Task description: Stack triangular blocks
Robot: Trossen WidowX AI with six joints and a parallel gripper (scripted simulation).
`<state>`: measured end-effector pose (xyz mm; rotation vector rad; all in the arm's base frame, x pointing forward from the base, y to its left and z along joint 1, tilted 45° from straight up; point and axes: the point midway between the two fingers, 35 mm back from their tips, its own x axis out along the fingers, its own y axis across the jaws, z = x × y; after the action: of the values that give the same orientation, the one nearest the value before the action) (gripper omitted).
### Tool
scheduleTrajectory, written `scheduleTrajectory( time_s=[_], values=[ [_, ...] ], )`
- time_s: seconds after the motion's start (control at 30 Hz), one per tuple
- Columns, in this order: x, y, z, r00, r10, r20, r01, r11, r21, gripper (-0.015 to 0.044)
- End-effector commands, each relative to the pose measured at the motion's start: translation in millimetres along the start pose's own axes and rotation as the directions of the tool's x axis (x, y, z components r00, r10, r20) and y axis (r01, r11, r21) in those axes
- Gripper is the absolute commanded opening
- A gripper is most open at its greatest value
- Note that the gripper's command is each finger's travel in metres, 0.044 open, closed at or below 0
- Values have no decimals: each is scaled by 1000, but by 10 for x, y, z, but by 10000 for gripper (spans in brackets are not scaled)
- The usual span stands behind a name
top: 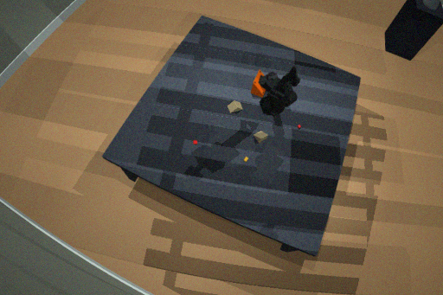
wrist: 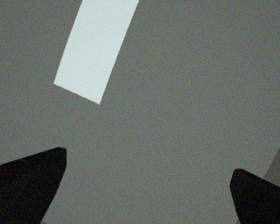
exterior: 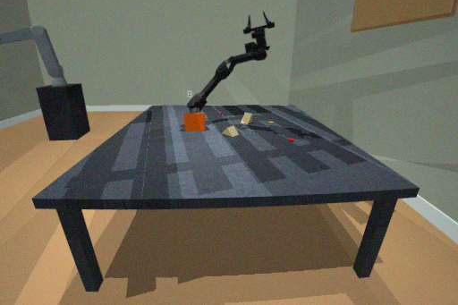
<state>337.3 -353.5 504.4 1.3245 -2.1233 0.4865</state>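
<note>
My hand (exterior: 258,20) points up at the ceiling, fingers wide and holding nothing; both tan triangular blocks (exterior: 231,131) (exterior: 246,118) lie apart mid-bench (exterior: 224,189), still unstacked, near the orange cube (exterior: 194,122).

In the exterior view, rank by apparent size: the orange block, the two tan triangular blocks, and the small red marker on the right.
1. Orange cube-shaped block, largest.
2. Nearer tan triangular block and farther tan triangular block: look alike; distance differs, so unranked.
3. Small red marker, smallest.

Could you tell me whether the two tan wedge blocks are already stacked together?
No, in the top view one wedge and the other wedge lie apart on the table.
</note>
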Motion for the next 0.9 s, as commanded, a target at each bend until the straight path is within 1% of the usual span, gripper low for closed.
scheduleTrajectory(
  time_s=[0.0, 0.03, 0.07, 0.1, 0.17, 0.23, 0.3, 0.4, 0.5, 0.57, 0.63, 0.73, 0.87],
  values=[
    [3, -8, -1, 1000, -5, -3, 5, 1000, -20, 426],
    [11, -32, -4, 1000, -21, -11, 20, 997, -80, 440],
    [23, -73, -6, 999, -49, -24, 44, 983, -180, 440],
    [34, -123, -5, 996, -84, -37, 69, 952, -298, 440],
    [44, -223, 12, 986, -158, -58, 105, 849, -517, 440],
    [38, -321, 48, 970, -234, -70, 118, 699, -705, 440],
    [14, -414, 103, 947, -313, -74, 103, 514, -852, 440],
    [-54, -540, 221, 900, -432, -63, 29, 204, -978, 440],
    [-162, -640, 380, 837, -547, -33, -104, -98, -990, 440],
    [-257, -688, 505, 786, -618, -4, -218, -272, -937, 440],
    [-369, -719, 644, 728, -684, 33, -346, -409, -844, 440],
    [-568, -728, 875, 630, -770, 99, -547, -530, -648, 440],
    [-718, -708, 1037, 558, -816, 147, -672, -549, -496, 440]
  ],
)
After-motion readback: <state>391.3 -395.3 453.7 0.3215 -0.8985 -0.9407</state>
